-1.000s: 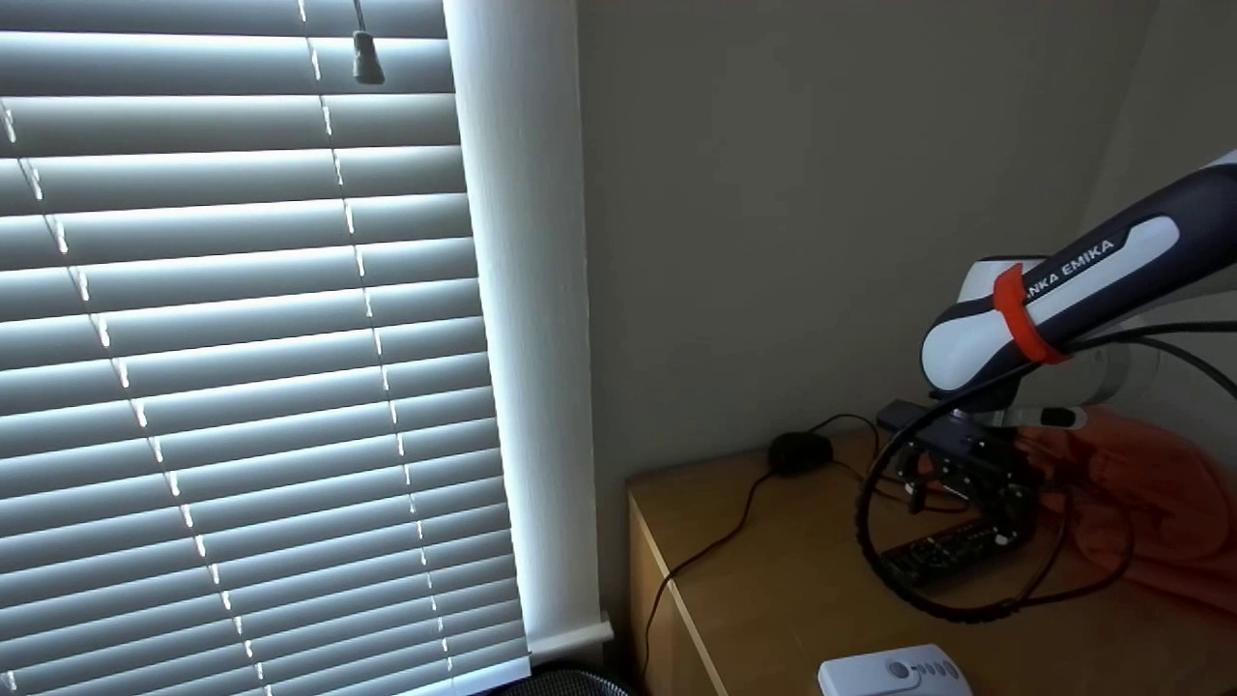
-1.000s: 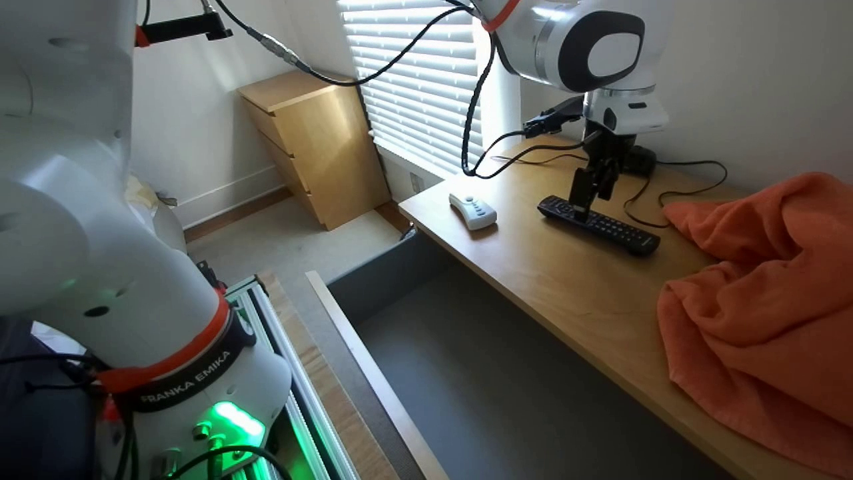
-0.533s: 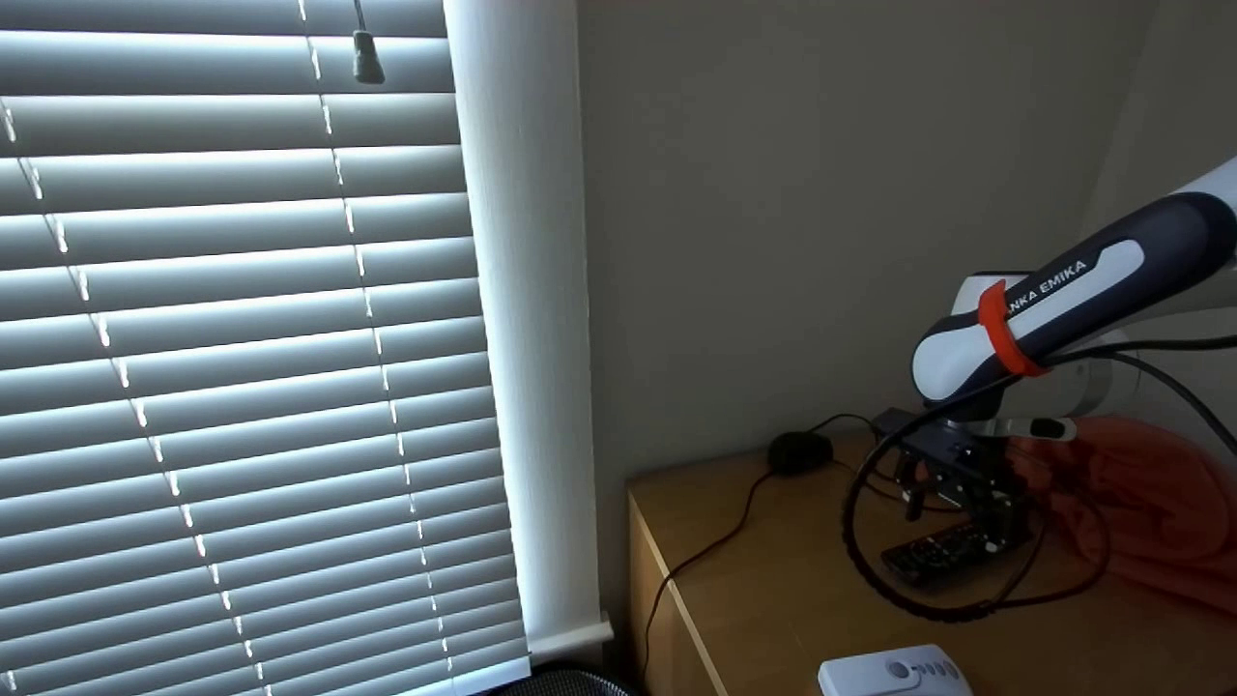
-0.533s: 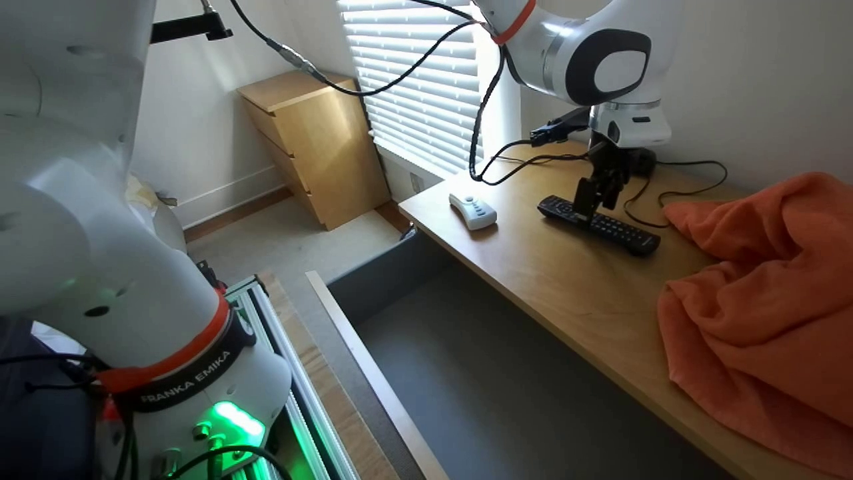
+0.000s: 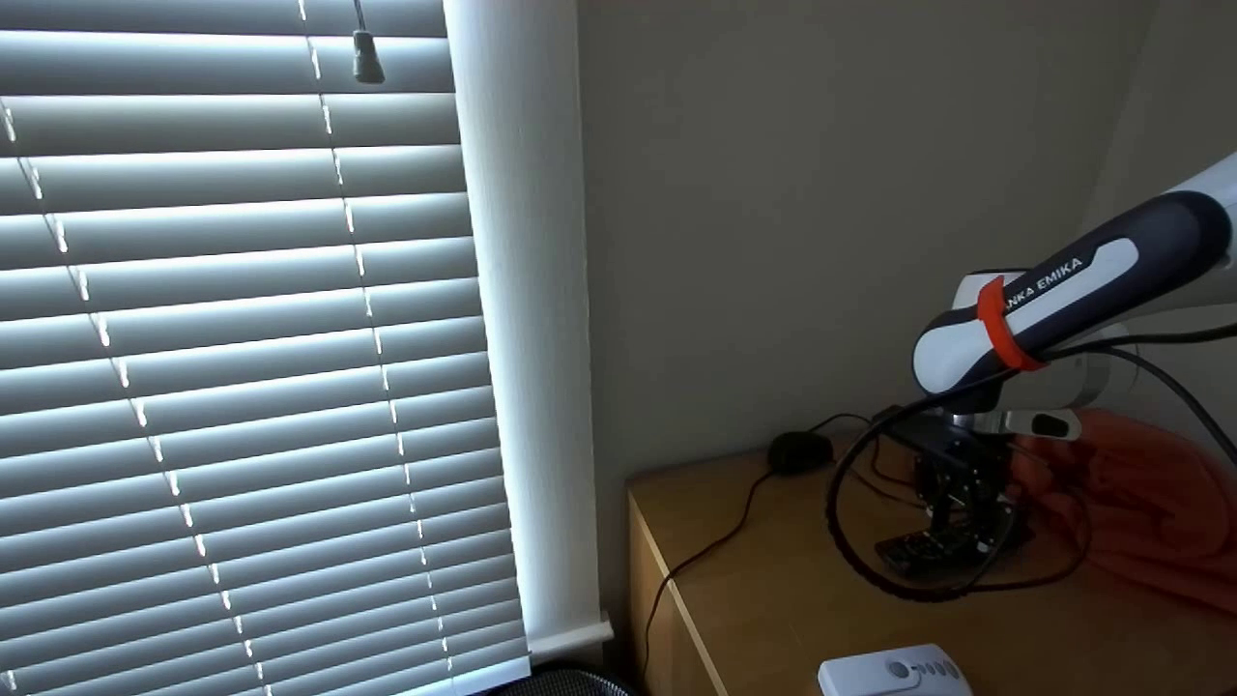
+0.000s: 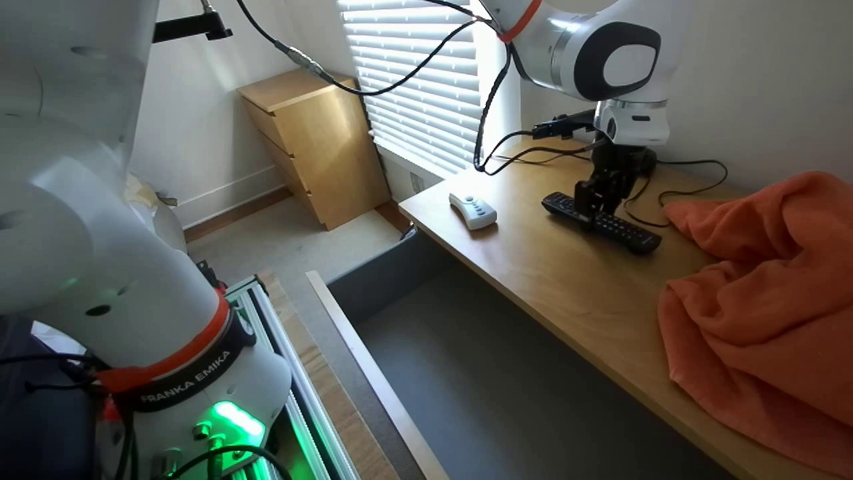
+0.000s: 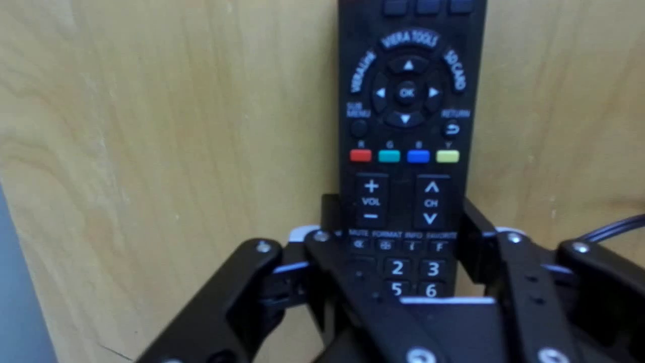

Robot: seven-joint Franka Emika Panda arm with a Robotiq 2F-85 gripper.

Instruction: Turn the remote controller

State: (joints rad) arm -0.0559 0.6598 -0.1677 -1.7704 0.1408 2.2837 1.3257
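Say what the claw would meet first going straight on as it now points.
Likely the wooden tabletop: the claw points down, its fingers closed on the remote controller. Any gap underneath is hard to judge.

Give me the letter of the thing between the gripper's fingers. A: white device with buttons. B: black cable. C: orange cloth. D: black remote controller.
D: the wrist view shows the gripper with a finger on each side of the black remote controller.
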